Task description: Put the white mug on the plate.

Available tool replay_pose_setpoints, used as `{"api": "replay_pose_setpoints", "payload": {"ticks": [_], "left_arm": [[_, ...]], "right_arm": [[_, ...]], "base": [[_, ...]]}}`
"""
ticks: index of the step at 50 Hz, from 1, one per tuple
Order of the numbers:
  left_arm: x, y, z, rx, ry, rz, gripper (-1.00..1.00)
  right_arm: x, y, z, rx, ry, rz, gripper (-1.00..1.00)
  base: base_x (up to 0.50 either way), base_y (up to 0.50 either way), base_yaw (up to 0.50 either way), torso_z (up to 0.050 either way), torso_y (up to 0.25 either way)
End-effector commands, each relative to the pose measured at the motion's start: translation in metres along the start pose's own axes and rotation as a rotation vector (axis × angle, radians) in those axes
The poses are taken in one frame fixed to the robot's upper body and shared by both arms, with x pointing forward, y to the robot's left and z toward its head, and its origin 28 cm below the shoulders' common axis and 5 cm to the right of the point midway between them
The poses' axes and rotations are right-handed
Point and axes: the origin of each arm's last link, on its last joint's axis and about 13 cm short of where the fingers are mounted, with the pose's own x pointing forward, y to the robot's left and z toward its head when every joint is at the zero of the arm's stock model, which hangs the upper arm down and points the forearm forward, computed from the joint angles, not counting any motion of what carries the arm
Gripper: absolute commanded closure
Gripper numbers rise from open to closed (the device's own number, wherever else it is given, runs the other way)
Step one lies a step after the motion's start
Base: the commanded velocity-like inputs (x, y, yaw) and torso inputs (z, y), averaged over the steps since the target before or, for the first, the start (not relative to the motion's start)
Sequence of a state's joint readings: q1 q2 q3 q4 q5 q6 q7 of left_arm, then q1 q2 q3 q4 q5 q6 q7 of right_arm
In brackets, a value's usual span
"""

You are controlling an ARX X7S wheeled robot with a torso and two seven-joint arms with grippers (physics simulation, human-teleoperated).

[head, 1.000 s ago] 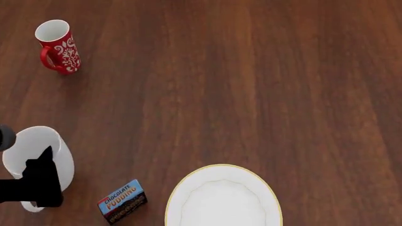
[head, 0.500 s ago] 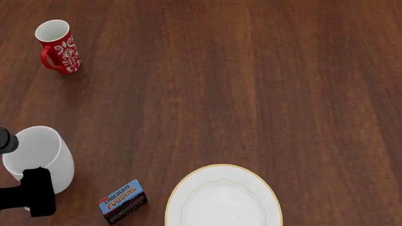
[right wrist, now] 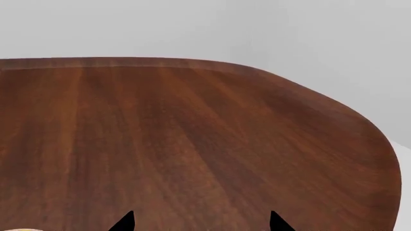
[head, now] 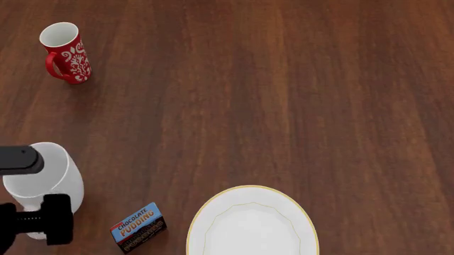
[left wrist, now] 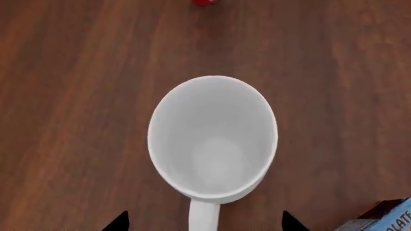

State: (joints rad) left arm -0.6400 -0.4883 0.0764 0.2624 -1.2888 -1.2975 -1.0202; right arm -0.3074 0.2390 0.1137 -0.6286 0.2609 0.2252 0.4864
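Observation:
The white mug (head: 44, 178) stands upright on the wooden table at the near left, its handle (left wrist: 204, 217) toward the table's near edge. My left gripper (head: 32, 194) hovers over the mug, open. In the left wrist view, which looks straight down into the empty mug (left wrist: 212, 137), its fingertips (left wrist: 119, 223) stand wide apart on either side of the handle and touch nothing. The plate (head: 252, 226), white with a gold rim, lies empty at the near centre. My right gripper (right wrist: 200, 222) is open and empty above bare table. It is out of the head view.
A red mug with a white floral pattern (head: 65, 52) stands at the far left. A chocolate pudding box (head: 138, 227) lies between the white mug and the plate. The right wrist view shows the table's rounded far edge (right wrist: 359, 120).
My left gripper has shifted toward the near edge, off the mug's body and over its handle side. The mug, plate and box have not moved.

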Motion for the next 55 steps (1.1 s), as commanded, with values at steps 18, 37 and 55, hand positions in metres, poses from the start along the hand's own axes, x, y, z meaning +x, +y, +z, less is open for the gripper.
{"api": "replay_pose_setpoints", "payload": {"ticks": [18,37,55], "left_arm": [[0.019,0.0,-0.017,0.066,0.065,-0.017,-1.0],[0.024,0.002,-0.02,0.072,0.073,-0.013,-1.0],[0.03,0.003,-0.025,0.075,0.08,-0.015,-1.0]], "right_arm": [[-0.001,0.001,-0.004,0.0,0.012,0.002,-1.0],[-0.003,-0.001,-0.006,0.001,0.016,0.0,-1.0],[-0.005,-0.003,-0.005,-0.001,0.013,-0.002,-1.0]], "base": [[0.0,0.0,0.0,0.0,0.0],[0.0,0.0,0.0,0.0,0.0],[0.0,0.0,0.0,0.0,0.0]]}}
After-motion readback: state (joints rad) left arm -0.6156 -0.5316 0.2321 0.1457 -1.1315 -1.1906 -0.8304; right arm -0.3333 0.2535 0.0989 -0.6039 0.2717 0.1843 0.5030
